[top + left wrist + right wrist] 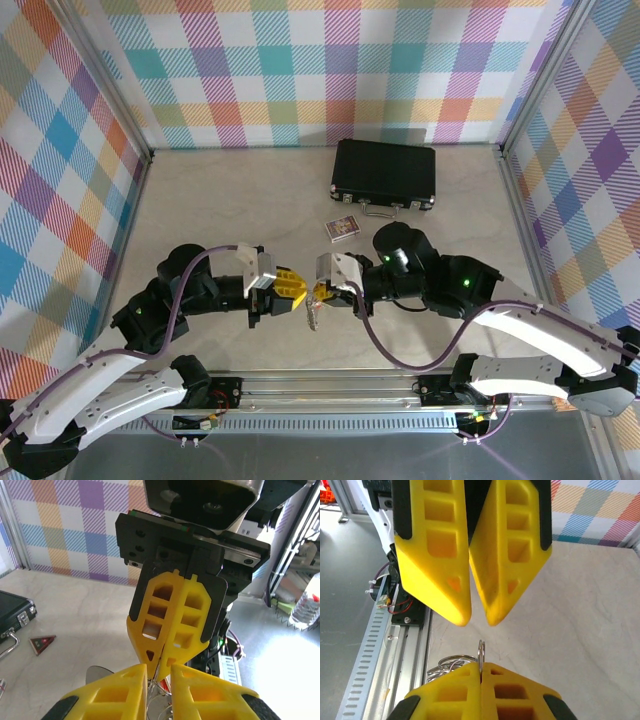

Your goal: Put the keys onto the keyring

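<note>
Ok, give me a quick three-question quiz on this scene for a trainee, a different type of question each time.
1. True or false: the fingers of the right gripper are shut on the thin metal keyring.
2. Multiple choice: in the left wrist view, what lies near the black case? A) a dark red triangular piece B) a blue cup C) a screwdriver
3. Short answer: in the right wrist view, are the fingertips of the left gripper touching or apart?

Key: 1 true; 2 A; 3 apart.
</note>
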`<control>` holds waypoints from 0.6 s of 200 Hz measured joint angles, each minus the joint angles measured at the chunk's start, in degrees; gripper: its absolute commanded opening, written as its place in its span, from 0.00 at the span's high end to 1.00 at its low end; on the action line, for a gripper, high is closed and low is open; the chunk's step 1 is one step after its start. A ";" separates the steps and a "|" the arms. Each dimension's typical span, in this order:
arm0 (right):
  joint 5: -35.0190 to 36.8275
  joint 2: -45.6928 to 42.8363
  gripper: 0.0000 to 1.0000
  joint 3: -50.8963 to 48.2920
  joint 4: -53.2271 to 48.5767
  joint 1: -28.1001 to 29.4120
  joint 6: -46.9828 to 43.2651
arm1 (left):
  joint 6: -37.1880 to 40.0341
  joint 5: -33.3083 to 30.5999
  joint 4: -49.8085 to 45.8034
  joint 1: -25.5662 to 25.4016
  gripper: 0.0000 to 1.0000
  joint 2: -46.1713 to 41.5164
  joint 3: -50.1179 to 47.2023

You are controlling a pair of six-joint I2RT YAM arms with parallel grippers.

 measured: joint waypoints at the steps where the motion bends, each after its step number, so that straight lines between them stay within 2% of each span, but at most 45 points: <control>1: -0.04 0.02 1.00 0.02 -0.02 0.02 0.00 | 0.11 0.00 -0.24 -0.02 0.78 0.00 0.07; 67: -0.46 0.42 1.00 0.11 -0.94 0.72 -0.04 | 1.40 1.97 -5.20 -0.31 0.75 0.74 0.42; 120: -1.09 1.11 1.00 0.13 -1.16 1.07 -0.02 | 1.44 1.90 -5.16 -0.63 0.81 1.31 0.42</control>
